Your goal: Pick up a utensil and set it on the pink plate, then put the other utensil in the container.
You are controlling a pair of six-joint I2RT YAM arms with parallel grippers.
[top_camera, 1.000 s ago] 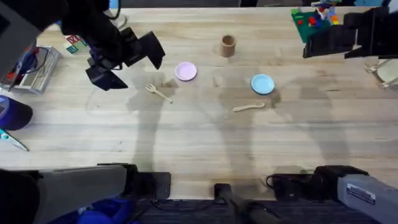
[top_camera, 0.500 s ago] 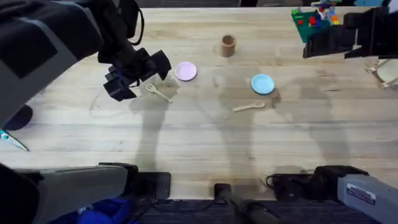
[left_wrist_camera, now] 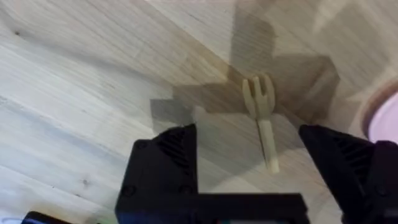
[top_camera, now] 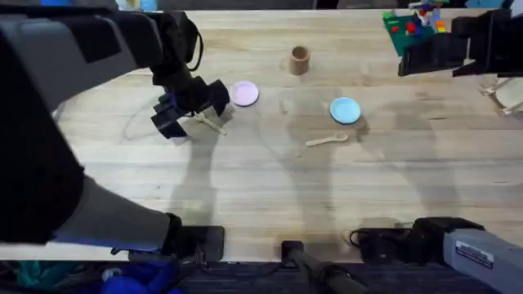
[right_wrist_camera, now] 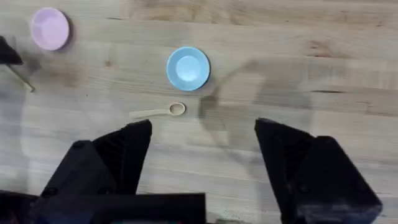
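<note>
Left gripper [top_camera: 189, 109] hangs low over the table [top_camera: 245, 188] with jaws spread wide and nothing held; the wooden fork [left_wrist_camera: 262, 112] lies flat between the two fingers in the left wrist view, touching neither, tines pointing away from the gripper. The pink plate [top_camera: 243, 94] sits just beside this gripper on its far right, its rim showing by one finger at the left wrist view's edge; bare wood lies on the gripper's other side. Right gripper [right_wrist_camera: 202, 152] is raised at the table's far right corner, jaws wide and empty. Well apart from it lie the wooden spoon [top_camera: 327, 140], flat on open wood, the blue plate [top_camera: 345, 109] near the spoon's bowl, and the brown cup [top_camera: 300, 59] upright farther back.
</note>
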